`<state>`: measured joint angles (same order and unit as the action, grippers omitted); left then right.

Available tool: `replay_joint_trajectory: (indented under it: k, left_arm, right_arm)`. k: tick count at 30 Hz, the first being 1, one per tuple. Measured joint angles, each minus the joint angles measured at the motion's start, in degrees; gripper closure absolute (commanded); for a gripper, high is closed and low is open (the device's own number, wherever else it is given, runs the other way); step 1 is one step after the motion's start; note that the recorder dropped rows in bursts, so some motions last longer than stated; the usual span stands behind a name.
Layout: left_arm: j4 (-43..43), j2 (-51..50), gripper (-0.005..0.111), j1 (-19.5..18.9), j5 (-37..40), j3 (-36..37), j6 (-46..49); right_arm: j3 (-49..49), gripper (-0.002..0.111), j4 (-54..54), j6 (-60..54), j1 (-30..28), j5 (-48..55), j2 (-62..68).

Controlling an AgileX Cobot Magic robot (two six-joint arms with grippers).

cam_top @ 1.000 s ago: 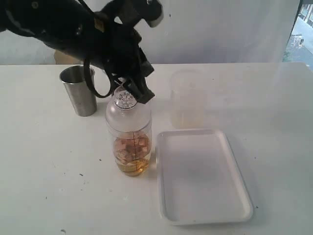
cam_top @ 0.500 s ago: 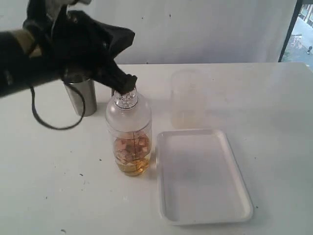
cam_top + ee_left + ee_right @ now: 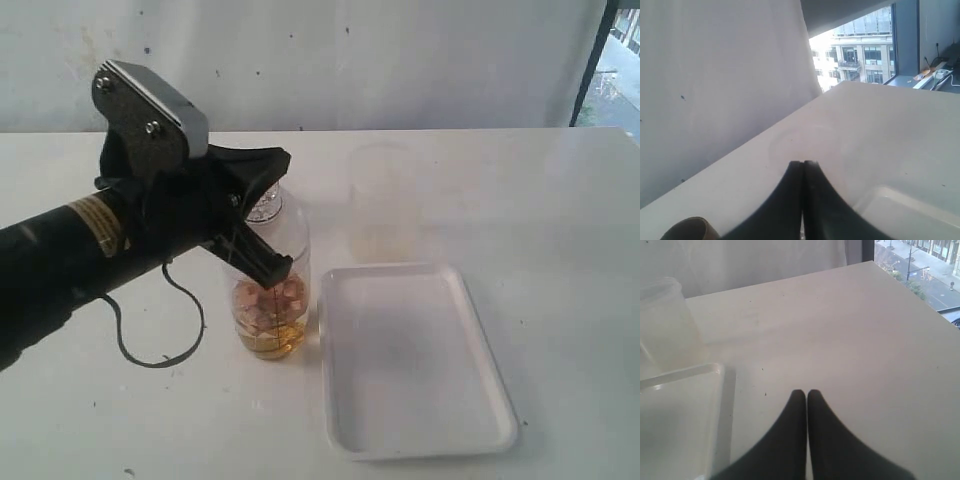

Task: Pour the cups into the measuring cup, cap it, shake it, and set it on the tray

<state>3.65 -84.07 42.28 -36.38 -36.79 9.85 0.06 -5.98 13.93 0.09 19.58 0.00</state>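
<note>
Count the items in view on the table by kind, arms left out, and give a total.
Measuring cup: 1
Cap, on the measuring cup: 1
Frosted cup: 1
Tray: 1
Wooden cup: 1
Total: 5

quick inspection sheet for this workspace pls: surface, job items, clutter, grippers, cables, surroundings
surface: white table, a few small dark specks, no spill seen
job's things: measuring cup upright close beside the tray, amber liquid and brown cubes inside, cap on top; tray bare; wooden cup partly in view; steel tumbler not seen, left arm blocks that side
clutter: frosted cup upright behind the tray
grippers: left gripper shut, holding nothing; right gripper shut, holding nothing
cables: black cable loop hangs below the left arm
surroundings: white wall behind, window at the right edge
</note>
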Motion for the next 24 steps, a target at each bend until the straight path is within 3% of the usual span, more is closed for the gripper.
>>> replay_joint_trajectory:
  k: [15,24]
  left_arm:
    - [0.08,-2.84,0.107,0.00,-2.38,-0.72,-0.40]
    - [0.08,3.60,0.107,0.00,-2.05,-0.72,-0.44]
  right_arm:
    - [0.00,0.108,0.00,0.00,0.00,0.00,0.00]
    - [0.00,0.108,0.00,0.00,0.00,0.00,0.00]
